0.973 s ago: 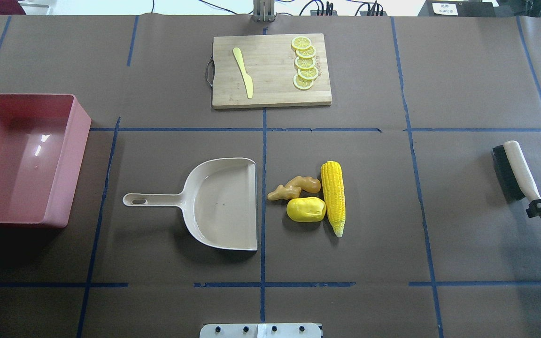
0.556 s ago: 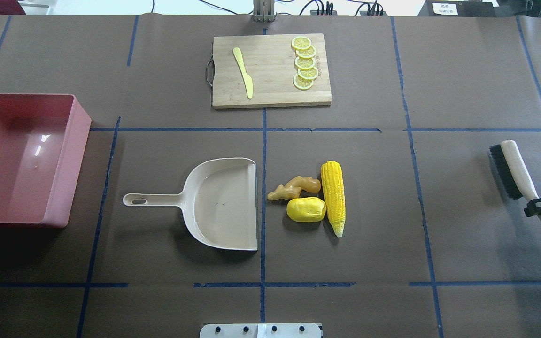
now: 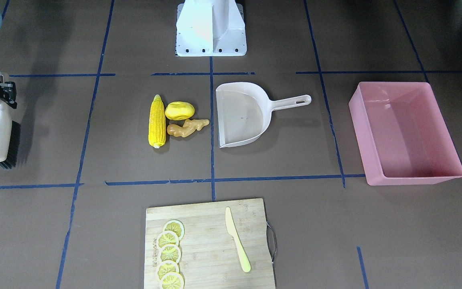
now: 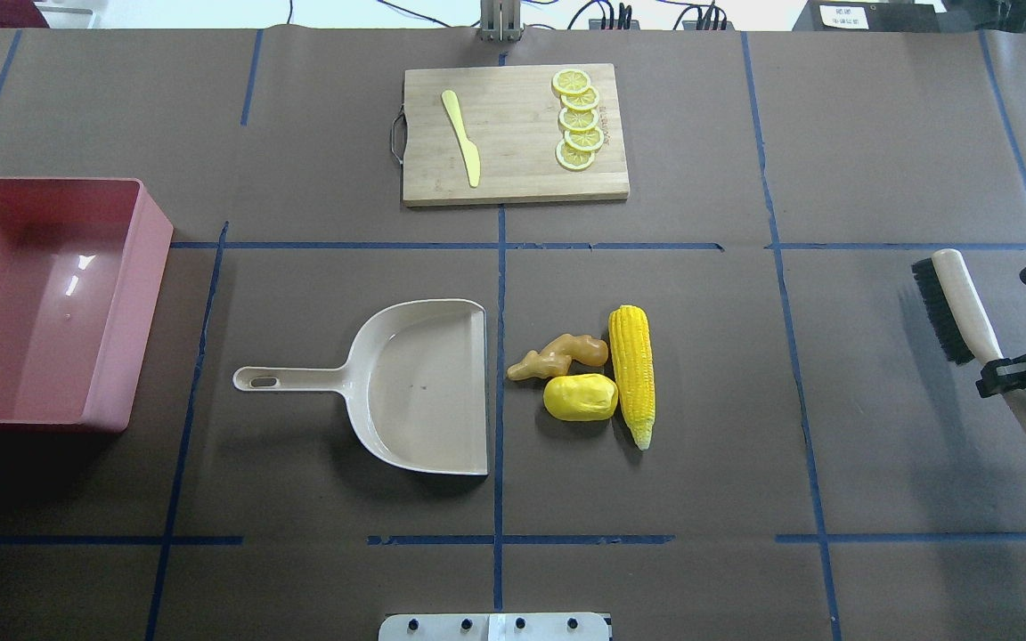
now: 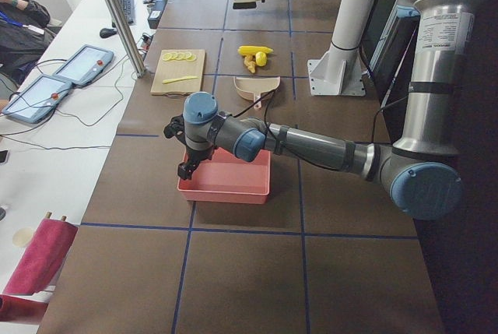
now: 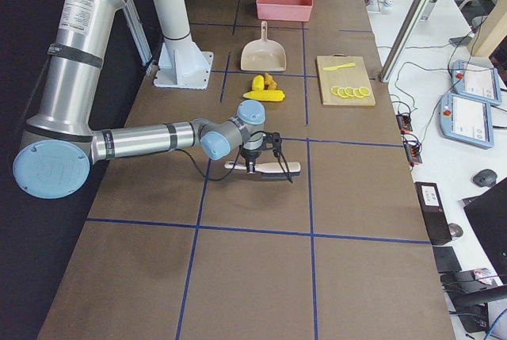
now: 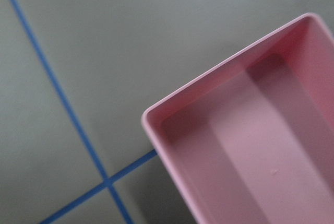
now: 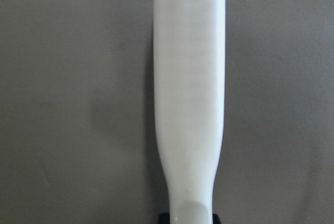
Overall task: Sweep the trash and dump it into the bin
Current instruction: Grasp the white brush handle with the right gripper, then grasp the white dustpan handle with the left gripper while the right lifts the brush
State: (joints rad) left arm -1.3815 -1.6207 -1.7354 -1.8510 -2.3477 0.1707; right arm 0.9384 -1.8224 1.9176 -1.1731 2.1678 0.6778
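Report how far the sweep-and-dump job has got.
Done: the right gripper is shut on the brush handle. In hand: the brush, held well to the right of the trash. Nothing is swept; the corn cob, potato and ginger root lie beside the dustpan mouth. Left: sweep all three in, then the left gripper, now by the bin, probably lifts and tips the dustpan into the empty bin.

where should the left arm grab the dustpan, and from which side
By the handle, from straight above, jaws across its narrow width. The dustpan lies flat with that thin straight handle pointing to the robot's left, toward the bin, with bare table around it. The open mouth faces the trash, so a grip on the handle should leave the mouth free for sweeping.
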